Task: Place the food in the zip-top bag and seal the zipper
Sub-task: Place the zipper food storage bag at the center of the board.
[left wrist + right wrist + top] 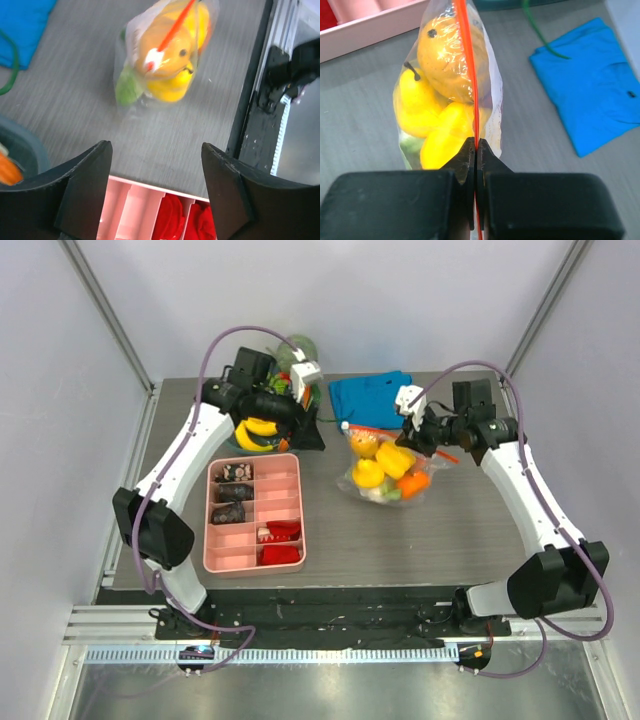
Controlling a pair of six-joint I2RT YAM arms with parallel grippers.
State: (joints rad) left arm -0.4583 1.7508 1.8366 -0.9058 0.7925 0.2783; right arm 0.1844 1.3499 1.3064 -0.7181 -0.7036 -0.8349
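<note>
Right wrist: right hand [475,146] pinches thin orange-red zipper [466,60], crinkly clear bag [493,102]

The left claw [155,162] hangs with its dark fingers [85,190] spread wide, nothing between them. Under it is a pink tray [127,205] holding red pieces [172,220]. Right of the tray, above the grey surface [75,100], hangs the zip-top bag [131,37], packed with orange, yellow and green food [167,82]. The orange-red zipper [175,27] runs across the top of the bag. A blue cloth [22,25] lies farther back.
</note>
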